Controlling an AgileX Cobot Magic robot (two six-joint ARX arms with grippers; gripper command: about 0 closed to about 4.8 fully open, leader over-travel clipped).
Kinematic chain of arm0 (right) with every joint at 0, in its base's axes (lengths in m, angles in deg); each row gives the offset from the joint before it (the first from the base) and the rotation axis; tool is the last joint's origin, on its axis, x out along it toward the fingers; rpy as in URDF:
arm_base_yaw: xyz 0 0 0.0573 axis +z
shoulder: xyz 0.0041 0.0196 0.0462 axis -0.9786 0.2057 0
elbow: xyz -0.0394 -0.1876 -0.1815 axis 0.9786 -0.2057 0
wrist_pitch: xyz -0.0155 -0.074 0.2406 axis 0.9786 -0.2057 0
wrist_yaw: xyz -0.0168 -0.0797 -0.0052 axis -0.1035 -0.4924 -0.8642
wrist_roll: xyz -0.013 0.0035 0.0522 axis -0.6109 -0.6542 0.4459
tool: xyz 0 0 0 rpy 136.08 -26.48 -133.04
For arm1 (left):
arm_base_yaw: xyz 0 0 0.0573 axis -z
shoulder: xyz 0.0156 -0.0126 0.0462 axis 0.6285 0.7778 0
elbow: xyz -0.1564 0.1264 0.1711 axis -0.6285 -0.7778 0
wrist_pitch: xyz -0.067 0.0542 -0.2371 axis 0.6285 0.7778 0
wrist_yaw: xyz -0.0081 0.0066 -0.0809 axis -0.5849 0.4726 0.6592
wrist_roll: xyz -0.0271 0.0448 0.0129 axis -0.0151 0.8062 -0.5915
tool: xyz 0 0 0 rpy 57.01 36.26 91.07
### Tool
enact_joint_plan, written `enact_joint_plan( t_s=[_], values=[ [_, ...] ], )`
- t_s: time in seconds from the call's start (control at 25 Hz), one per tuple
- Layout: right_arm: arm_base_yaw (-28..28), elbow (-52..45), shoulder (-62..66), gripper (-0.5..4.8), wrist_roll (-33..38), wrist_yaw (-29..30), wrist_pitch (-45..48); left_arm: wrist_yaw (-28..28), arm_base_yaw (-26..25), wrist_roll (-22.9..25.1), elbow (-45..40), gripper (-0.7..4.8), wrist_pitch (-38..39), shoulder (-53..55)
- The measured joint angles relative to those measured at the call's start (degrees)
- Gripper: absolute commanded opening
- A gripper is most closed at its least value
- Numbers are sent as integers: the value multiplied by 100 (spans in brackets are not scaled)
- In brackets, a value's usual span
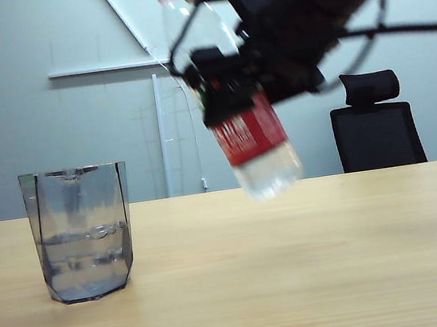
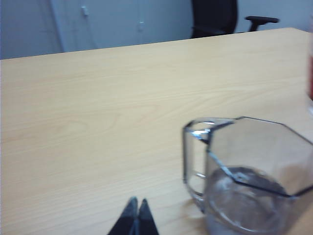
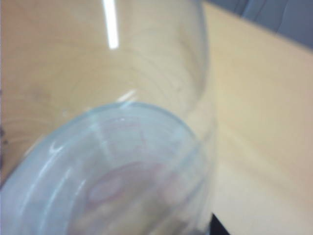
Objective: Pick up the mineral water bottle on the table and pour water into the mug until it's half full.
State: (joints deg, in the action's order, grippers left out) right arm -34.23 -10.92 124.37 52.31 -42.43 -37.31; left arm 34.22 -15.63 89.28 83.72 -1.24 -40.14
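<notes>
The mineral water bottle (image 1: 251,139) hangs tilted in the air above the table (image 1: 296,266), its red neck ring toward the upper left and its base lower right. My right gripper (image 1: 225,90) is shut around its middle, above the red label. In the right wrist view the clear bottle (image 3: 112,161) fills the picture, with one dark fingertip (image 3: 218,228) at its edge. The grey faceted mug (image 1: 81,230) stands at the left, well apart from the bottle, with water in its lower part. My left gripper (image 2: 136,201) is shut and empty, low over the table beside the mug (image 2: 244,171).
A black office chair (image 1: 376,126) stands behind the table's far edge at the right. A grey wall with a white rail (image 1: 101,69) lies behind. Bare tabletop stretches between the mug and the bottle.
</notes>
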Motion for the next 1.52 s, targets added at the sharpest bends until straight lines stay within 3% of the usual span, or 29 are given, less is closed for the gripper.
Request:
enact_joint_plan(
  t_s=[0.32, 0.52, 0.64, 0.76, 0.84, 0.92, 0.96, 1.28, 1.52],
  values=[
    [-396, -1434, -302, 296, 1115, 192, 1176, 0, -352, 0, 0, -2, 2, 0],
    [-485, -2251, -402, 297, 1320, 199, 2428, 2, -376, 0, 0, -2, 2, 0],
    [-485, -2417, -402, 330, 1331, 201, 2715, 2, -376, 0, 0, -2, 0, 0],
    [-487, -2498, -402, 380, 1349, 192, 2839, 2, -376, 0, 0, -2, 0, 0],
    [-487, -2507, -402, 383, 1357, 188, 2844, 2, -376, 0, 0, -2, 0, 0],
    [-487, -2573, -402, 466, 1357, 188, 2909, 2, -376, 0, 0, -2, 0, 0],
    [-487, -2588, -402, 479, 1355, 190, 2920, 2, -376, 0, 0, -2, 0, 0],
    [-483, -2824, -544, 479, 1471, 199, 2852, 2, -376, 0, 0, -2, 0, 0],
    [-424, -3263, -1392, 479, 1705, 264, 2833, 4, -409, 0, 0, -2, 0, 0]
  ],
)
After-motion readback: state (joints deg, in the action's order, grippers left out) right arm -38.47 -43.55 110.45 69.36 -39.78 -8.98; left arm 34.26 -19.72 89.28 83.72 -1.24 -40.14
